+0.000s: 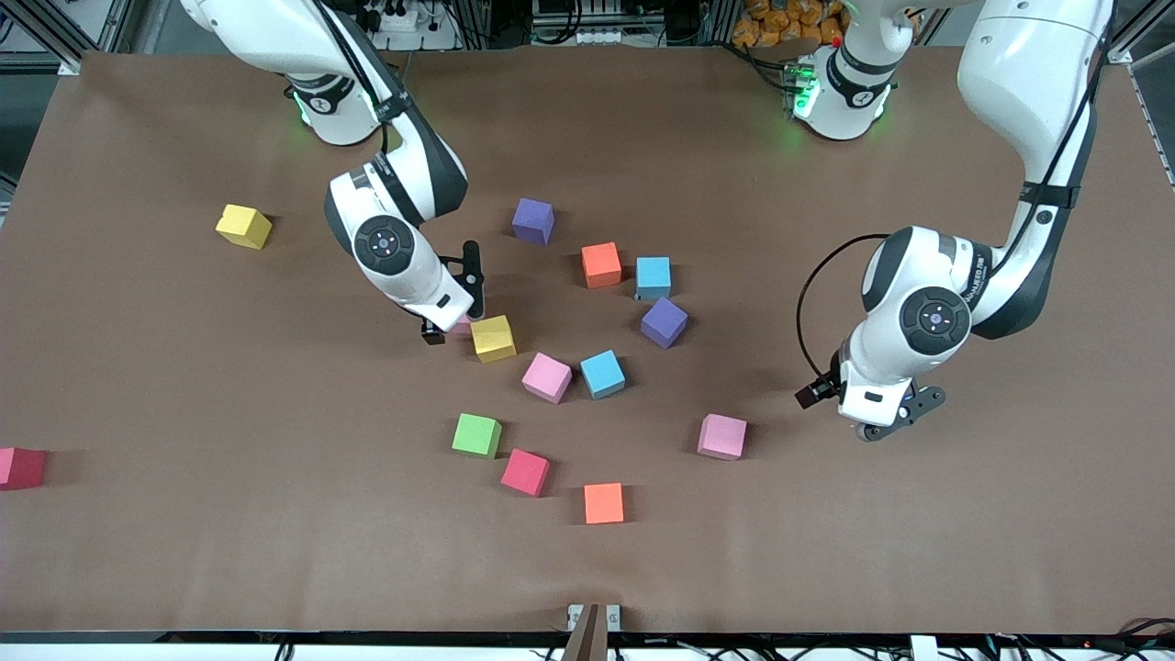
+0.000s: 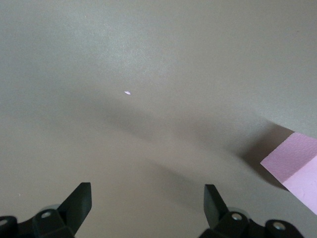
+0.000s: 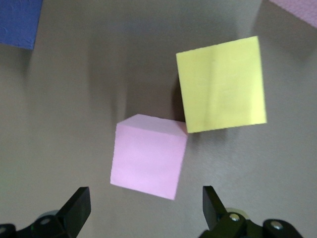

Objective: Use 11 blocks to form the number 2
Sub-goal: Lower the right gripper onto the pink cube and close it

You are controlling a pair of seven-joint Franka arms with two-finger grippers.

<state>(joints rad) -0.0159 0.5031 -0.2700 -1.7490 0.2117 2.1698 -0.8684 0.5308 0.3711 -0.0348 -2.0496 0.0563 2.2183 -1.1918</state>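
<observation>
My right gripper (image 3: 143, 206) hangs wide open over a pink block (image 3: 147, 156) touching a yellow block (image 3: 221, 85), and my left gripper (image 2: 147, 203) waits open, holding nothing.

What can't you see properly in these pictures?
- Front view: the pink block under the right gripper is almost wholly hidden by that arm's hand.
- Front view: the dark red block is cut off by the picture's edge.
- Left wrist view: another pink block is cut off at the edge.
</observation>
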